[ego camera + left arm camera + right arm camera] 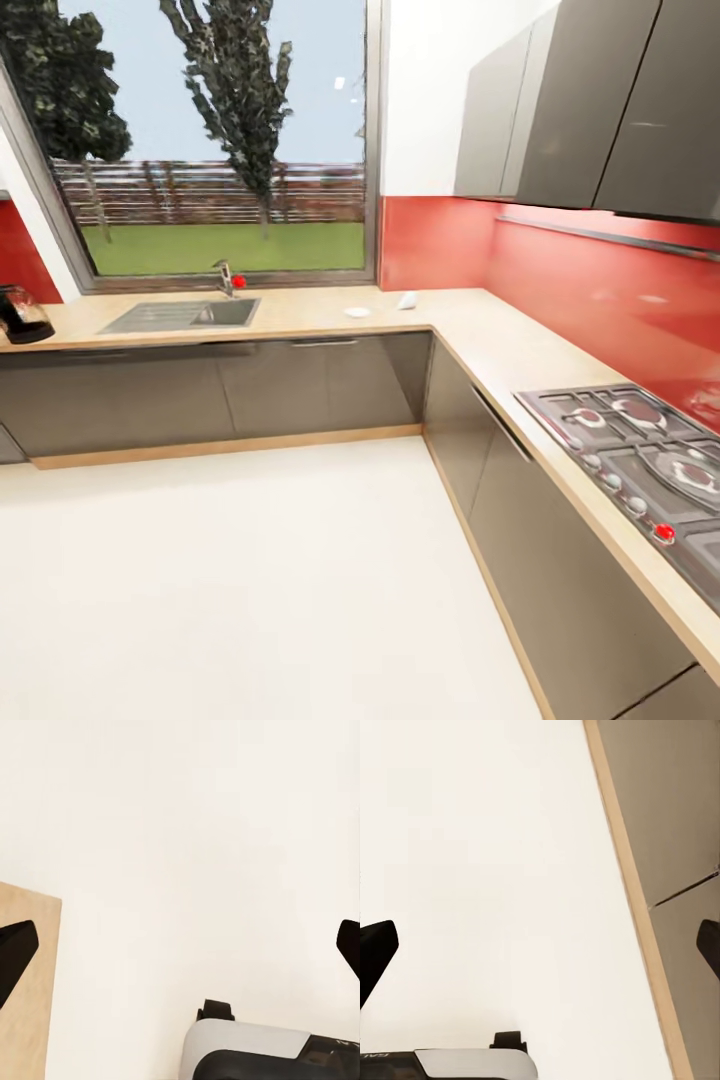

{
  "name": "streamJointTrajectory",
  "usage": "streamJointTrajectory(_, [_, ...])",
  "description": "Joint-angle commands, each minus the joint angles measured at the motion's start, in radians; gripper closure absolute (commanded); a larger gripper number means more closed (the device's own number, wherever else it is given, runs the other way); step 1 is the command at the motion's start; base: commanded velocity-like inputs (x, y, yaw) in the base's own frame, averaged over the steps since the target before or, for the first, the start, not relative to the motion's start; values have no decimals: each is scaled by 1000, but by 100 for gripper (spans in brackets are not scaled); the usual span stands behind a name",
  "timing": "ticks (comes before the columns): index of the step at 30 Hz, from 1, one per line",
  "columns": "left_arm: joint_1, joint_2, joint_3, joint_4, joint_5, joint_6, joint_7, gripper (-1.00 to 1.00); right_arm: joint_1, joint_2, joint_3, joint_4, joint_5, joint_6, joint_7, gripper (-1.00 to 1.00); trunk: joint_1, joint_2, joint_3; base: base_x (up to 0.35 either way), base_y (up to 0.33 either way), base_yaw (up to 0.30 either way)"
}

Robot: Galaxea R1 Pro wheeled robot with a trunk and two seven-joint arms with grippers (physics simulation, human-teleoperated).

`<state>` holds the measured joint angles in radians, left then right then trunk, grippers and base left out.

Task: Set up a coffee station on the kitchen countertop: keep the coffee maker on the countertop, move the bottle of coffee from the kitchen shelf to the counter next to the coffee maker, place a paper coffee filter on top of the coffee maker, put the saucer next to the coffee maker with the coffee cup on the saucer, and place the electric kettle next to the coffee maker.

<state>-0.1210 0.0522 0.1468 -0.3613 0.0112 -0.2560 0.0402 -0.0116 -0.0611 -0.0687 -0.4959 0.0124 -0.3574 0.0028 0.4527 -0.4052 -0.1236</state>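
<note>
Head cam high, angled down at the L-shaped countertop [470, 335] corner; both wrist cams face straight down, sharing the white floor [187, 832].

Bright, even daylight enters through the window [215, 140]. Render soft, slightly blurred. Faint glare on backsplash [600, 290]. Wide-angle bending at edges.

- Black, tapered fingertips [15, 952] at both edges of each wrist view.
- White rounded base [247, 1042] over dark trim, small black caster.
- Faint lettering on trim.
</note>
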Motion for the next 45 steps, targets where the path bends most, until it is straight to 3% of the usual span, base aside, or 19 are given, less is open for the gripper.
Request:
streamJointTrajectory(1, [-1,0,0,1,1,-3,1,-100,-1,0,-2,0,1,-3,0,-100,1,-2,-2,337,85,0])
streamJointTrajectory(45, [-1,0,0,1,1,-3,1,-100,-1,0,-2,0,1,-3,0,-100,1,-2,-2,337,104,0])
